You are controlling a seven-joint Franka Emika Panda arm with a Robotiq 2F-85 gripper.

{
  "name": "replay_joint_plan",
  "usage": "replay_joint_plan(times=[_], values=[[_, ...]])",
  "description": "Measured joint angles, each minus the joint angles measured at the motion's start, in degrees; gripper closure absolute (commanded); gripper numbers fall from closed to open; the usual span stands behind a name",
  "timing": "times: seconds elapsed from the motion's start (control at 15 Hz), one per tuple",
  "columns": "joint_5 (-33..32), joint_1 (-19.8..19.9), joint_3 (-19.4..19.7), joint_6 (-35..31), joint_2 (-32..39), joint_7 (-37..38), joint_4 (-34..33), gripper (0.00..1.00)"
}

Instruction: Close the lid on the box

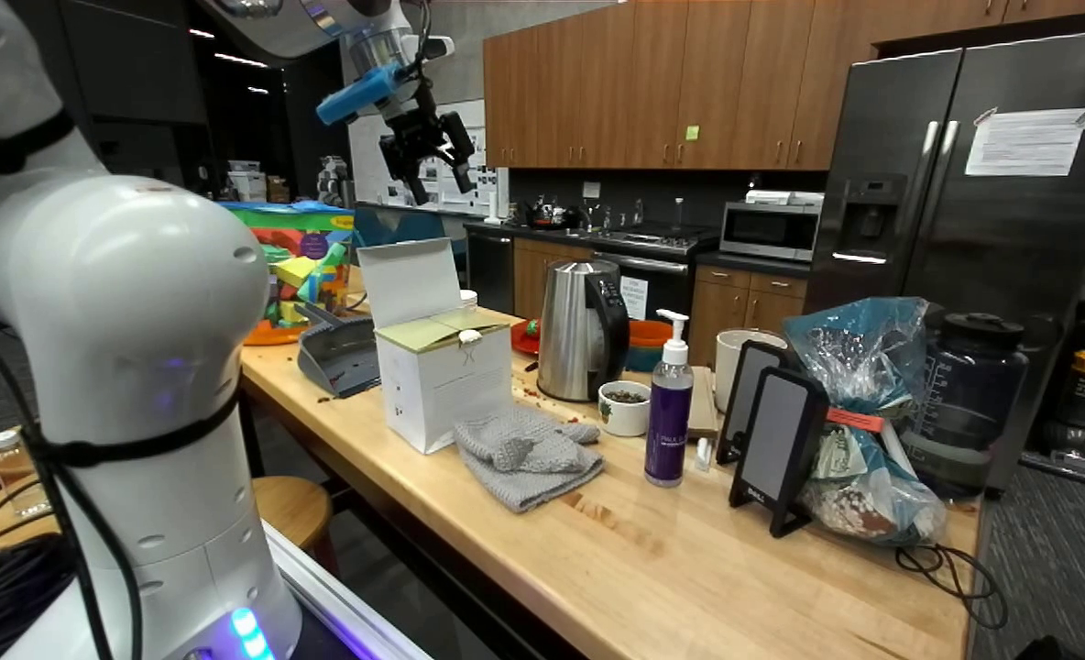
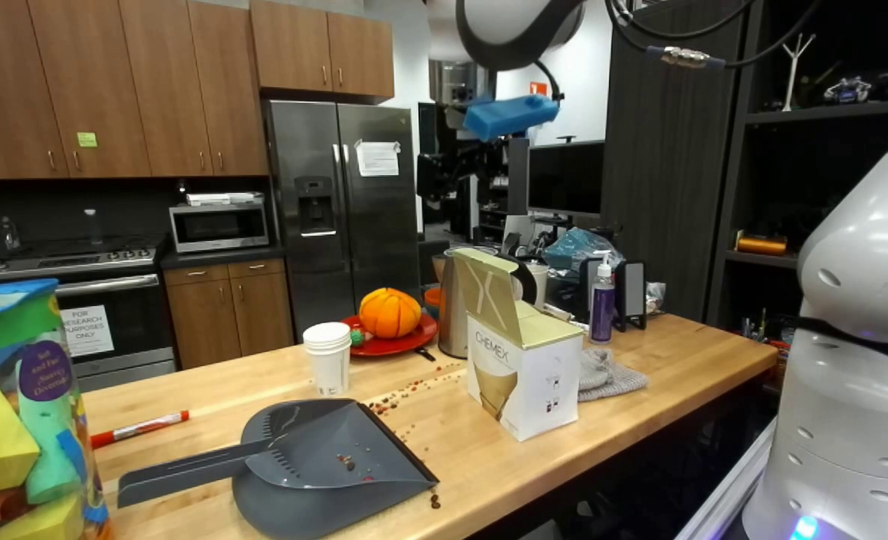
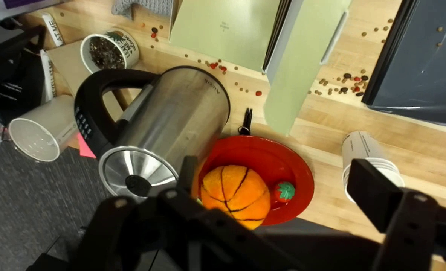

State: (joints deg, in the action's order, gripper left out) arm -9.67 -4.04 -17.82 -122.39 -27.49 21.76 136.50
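Note:
The box [image 1: 451, 390] is a small white carton standing upright on the wooden counter; it also shows in an exterior view [image 2: 541, 390]. Its lid [image 1: 410, 280] stands up from one top edge, open, with its pale green inner side visible in an exterior view [image 2: 487, 292]. Pale green inner flaps lie across the box top. In the wrist view the box top [image 3: 223, 34] and the raised lid [image 3: 306, 52] are at the upper edge. My gripper [image 1: 443, 188] is open and empty, well above the counter and apart from the box. Its fingers show in the wrist view [image 3: 277, 177].
A steel kettle [image 1: 572, 330] stands close beside the box, with a grey cloth [image 1: 529, 454] against its base. A grey dustpan [image 2: 324, 465], stacked paper cups [image 2: 328, 358] and a red plate [image 3: 298, 177] with an orange pumpkin-like toy [image 3: 236, 194] are nearby. A purple bottle [image 1: 669, 412] stands farther along.

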Motion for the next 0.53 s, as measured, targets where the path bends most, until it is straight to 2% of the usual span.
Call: replay_joint_plan(times=[0.27,0.53], values=[[-4.1,0.3,-2.4,-2.5,0.0,7.0,1.0,0.00],[-8.8,1.0,-5.4,-1.9,0.1,14.0,1.7,0.00]])
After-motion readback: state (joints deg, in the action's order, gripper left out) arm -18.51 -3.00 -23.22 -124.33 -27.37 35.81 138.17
